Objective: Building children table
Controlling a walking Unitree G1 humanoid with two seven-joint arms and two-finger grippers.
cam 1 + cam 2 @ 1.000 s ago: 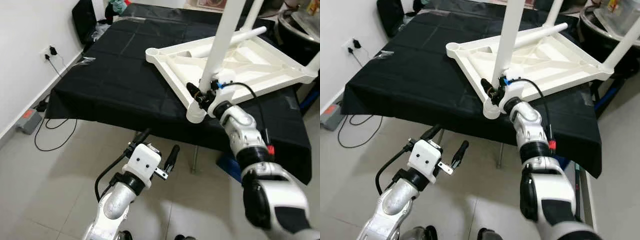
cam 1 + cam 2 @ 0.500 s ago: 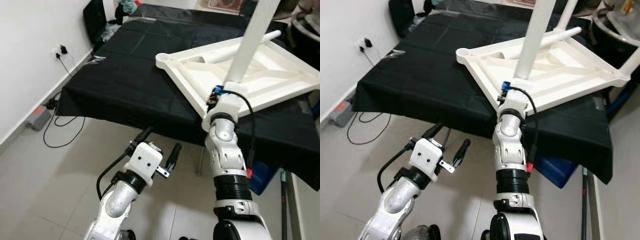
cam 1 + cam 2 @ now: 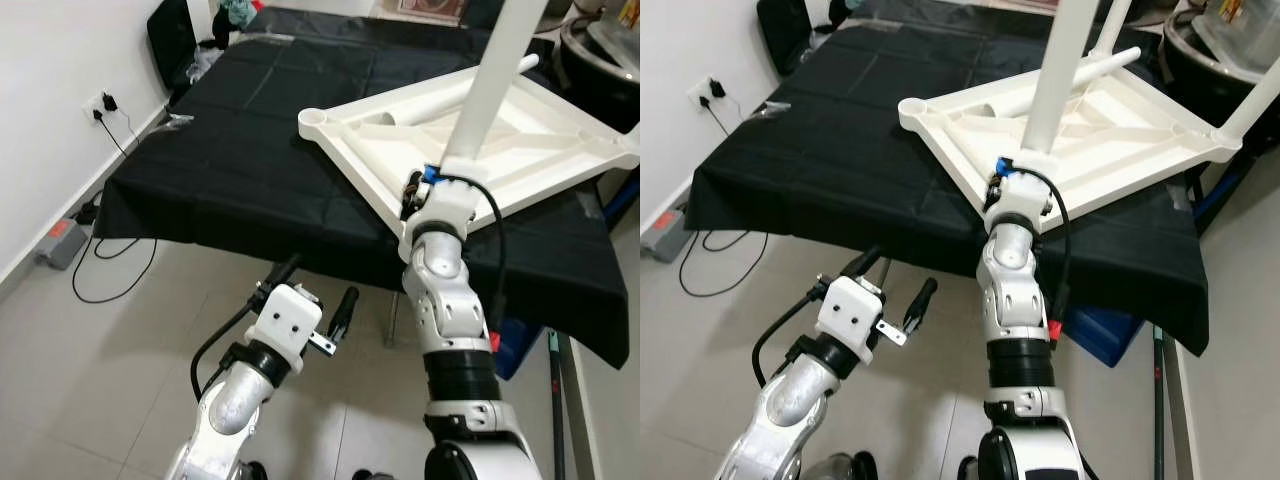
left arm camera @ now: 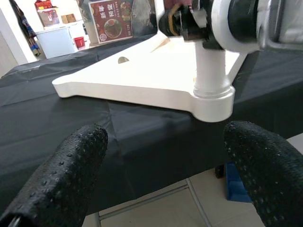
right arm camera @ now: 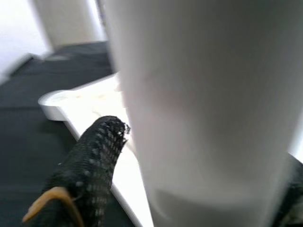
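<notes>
A white children's table (image 3: 520,150) lies upside down on a black-covered table (image 3: 230,150). A white leg (image 3: 490,90) stands upright in its near corner socket. My right gripper (image 3: 425,185) is open around the base of this leg; the right wrist view has the leg (image 5: 199,104) close up with one black finger (image 5: 90,165) beside it. Another leg (image 3: 1250,100) stands at the right corner, and one lies inside the frame (image 3: 505,70). The left corner socket (image 3: 318,120) holds nothing. My left gripper (image 3: 318,283) hangs open below the table's front edge, holding nothing.
A wall socket with a plugged charger (image 3: 103,102) is on the left wall, with a cable and power strip (image 3: 60,240) on the tiled floor. A blue box (image 3: 510,335) sits under the black table. A black bag (image 3: 170,40) stands at the back left.
My right forearm has swung from the right of the leg to straight in front of it, with the gripper open around the leg's base. The head camera shifted a little. The left arm stayed put.
</notes>
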